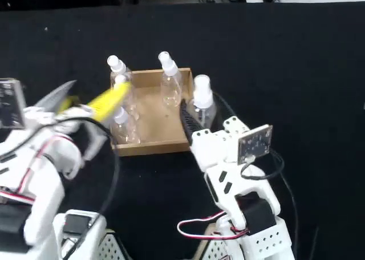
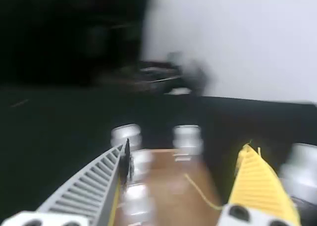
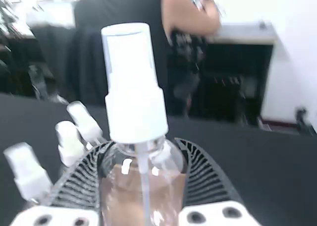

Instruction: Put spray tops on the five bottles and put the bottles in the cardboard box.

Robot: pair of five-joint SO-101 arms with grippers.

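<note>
Right gripper (image 3: 143,154): black fingers clamped on the held bottle (image 1: 203,103), one on each side of the clear body below the neck. The bottle is upright with a white spray top (image 3: 133,87) seated on it. It is just outside the cardboard box (image 1: 154,129), beside the box's right wall near its far right corner. Cannot tell whether its base touches the table (image 1: 296,72).

Left gripper (image 2: 185,151): jaws wide apart, with one grey finger (image 2: 84,186) and one yellow finger (image 2: 257,181). It hangs over the left side of the box, the yellow finger crossing above the bottles there.

Count: five bottles and five spray tops, every top fitted. One bottle is in the right gripper and four stand upright inside the box.
- far-left bottle (image 1: 118,74), at the box's far left corner
- middle bottle (image 1: 121,89), along the left wall and partly behind the yellow finger
- near-left bottle (image 1: 124,126), toward the near left corner
- far-right bottle (image 1: 170,83), by the far wall toward the right corner

One box, open-topped, sits mid-table a little left of centre, well apart from every table edge. The left arm (image 1: 40,169) and right arm (image 1: 239,180) rise from the table's near edge.
</note>
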